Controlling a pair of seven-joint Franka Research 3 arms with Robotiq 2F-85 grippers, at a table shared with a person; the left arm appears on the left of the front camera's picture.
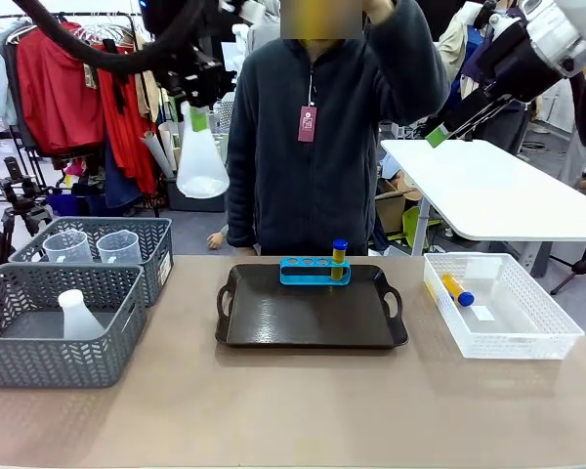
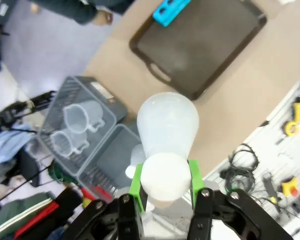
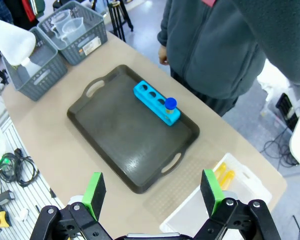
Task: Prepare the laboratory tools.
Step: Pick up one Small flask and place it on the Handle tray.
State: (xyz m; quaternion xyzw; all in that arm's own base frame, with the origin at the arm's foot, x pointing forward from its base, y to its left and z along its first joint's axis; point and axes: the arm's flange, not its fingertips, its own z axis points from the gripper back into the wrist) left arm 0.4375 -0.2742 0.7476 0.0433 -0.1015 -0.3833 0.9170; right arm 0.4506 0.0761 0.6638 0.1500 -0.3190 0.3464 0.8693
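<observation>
- I've got the left pincer (image 2: 165,181) clamped on the neck of a white conical flask (image 1: 202,161), with a green pad on either side.
- The flask hangs base down, high over the left part of the tabletop (image 1: 293,410), near the grey baskets.
- The right pincer (image 3: 152,192) has its jaws spread wide with nothing between them, up high over the right side.
- The black tray (image 1: 273,322) sits mid-tabletop, with a blue tube rack (image 1: 308,272) along its far edge.
- One upright tube (image 1: 339,252), yellow with a blue cap, stands in the rack's rightmost hole.
- The white mesh basket (image 1: 552,337) is just right of the tray, with loose yellow tubes (image 1: 457,289) lying in it. I count two from the right wrist view, but they're small, so I'm not certain.
- The near grey basket (image 1: 39,366) holds a second flask (image 1: 78,315), standing upright.
- The far grey basket (image 1: 161,254) holds two clear measuring jugs (image 1: 68,244) side by side.
- A person (image 1: 322,147) in a dark fleece stands at the far side.
</observation>
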